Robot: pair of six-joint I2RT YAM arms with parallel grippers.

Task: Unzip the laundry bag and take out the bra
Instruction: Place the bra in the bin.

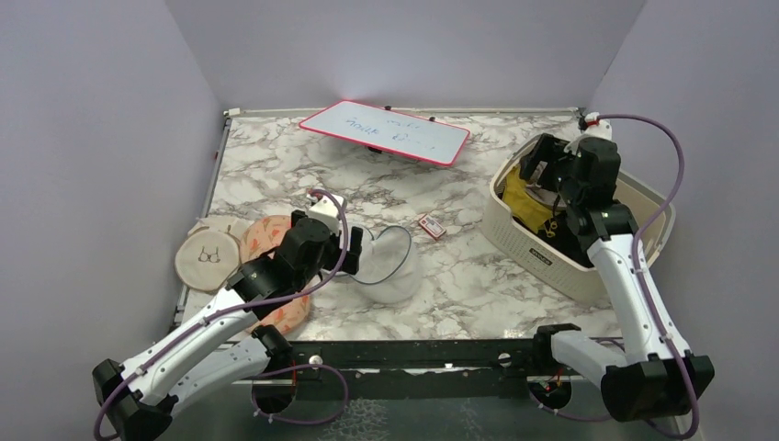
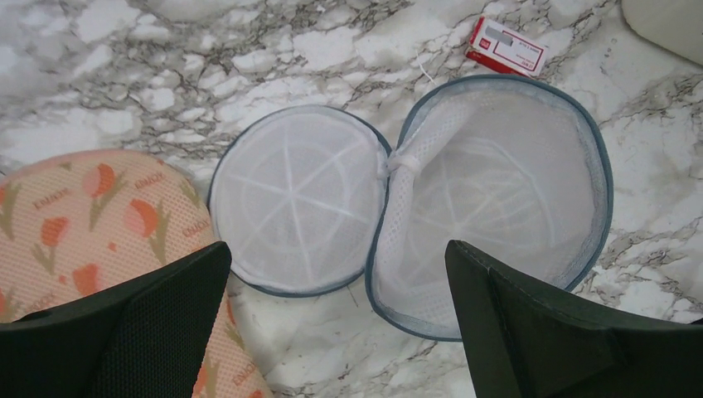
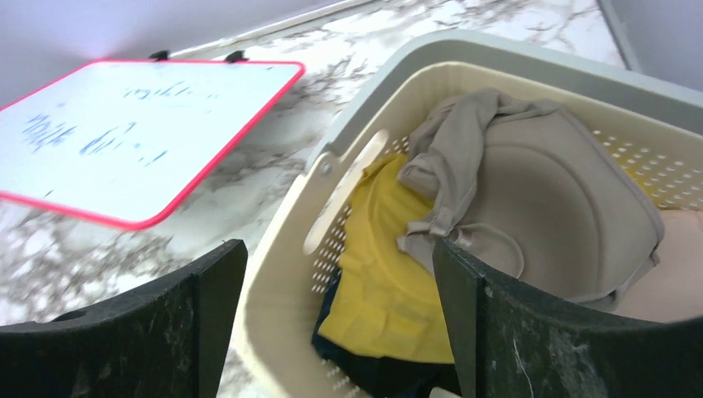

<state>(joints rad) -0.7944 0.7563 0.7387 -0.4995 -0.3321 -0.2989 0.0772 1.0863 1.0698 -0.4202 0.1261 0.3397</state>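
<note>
My left pincer [image 2: 338, 249] hangs spread wide just above the laundry bag [image 2: 497, 207], with nothing between its fingers [image 2: 149, 332]. The bag lies on the marble table [image 1: 478, 276] and is unzipped. Its round lid [image 2: 294, 211] is flipped flat to the left and joined to the body at one spot on the rim, where the grey-blue trim meets. The body's opening faces my left wrist camera, and white ribs show through the mesh.

My right pincer [image 3: 340, 249] is also spread and grips nothing. It hangs well to the right of the bag, over a cream basket [image 3: 348, 182]. The bra [image 3: 539, 207] lies in that basket, one rounded cup facing up and a strap folded over it. It looks dull greyish beige from my wrist camera. My right finger [image 3: 564, 332] overlaps it in that view, and I cannot tell whether they touch. A brighter yellow piece [image 3: 381, 282] lies beside the bra, with something dark under it.

Just left of the bag's lid sits an orange-pink flowered pouch [image 2: 91, 224], and further left a round beige pouch [image 1: 209, 257]. A small red-and-white box [image 2: 507, 46] lies just beyond the bag. A red-framed whiteboard [image 1: 386, 133] lies well beyond it.
</note>
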